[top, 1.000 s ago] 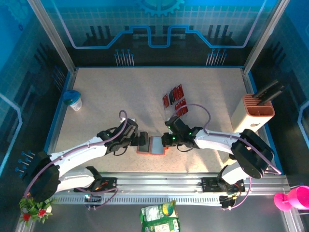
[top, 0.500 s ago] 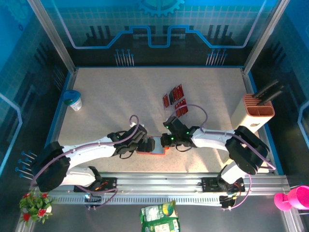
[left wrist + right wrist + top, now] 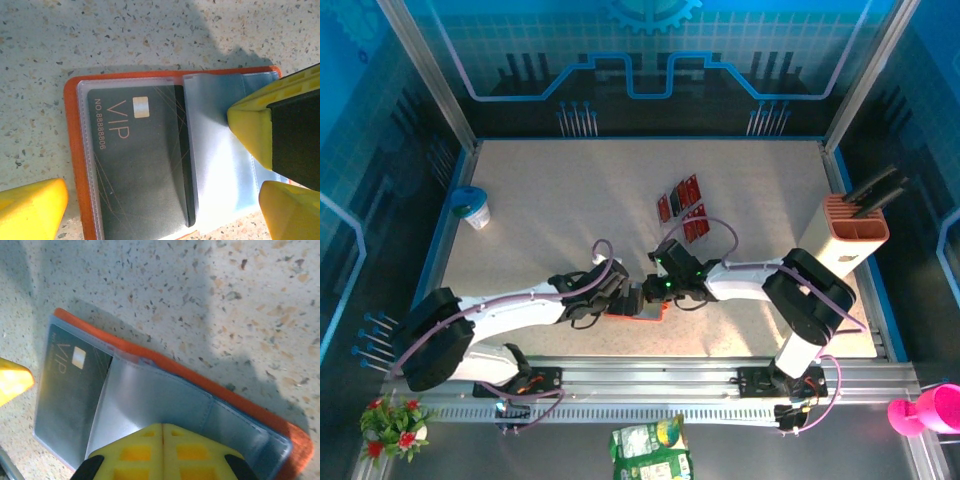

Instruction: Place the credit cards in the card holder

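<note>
Card holder (image 3: 150, 395) open, under closed right claw (image 3: 164, 432)

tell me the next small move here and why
Probably slide the shut right gripper sideways against the exposed edge of the black VIP card to seat it fully. The card seems to poke slightly past its clear sleeve in the open card holder. The right fingertips rest on the pale flap beside it, and the open left gripper straddles the holder.

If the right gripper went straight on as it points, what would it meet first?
The clear inner sleeve of the open card holder, just ahead of the shut right gripper; it may already touch.
</note>
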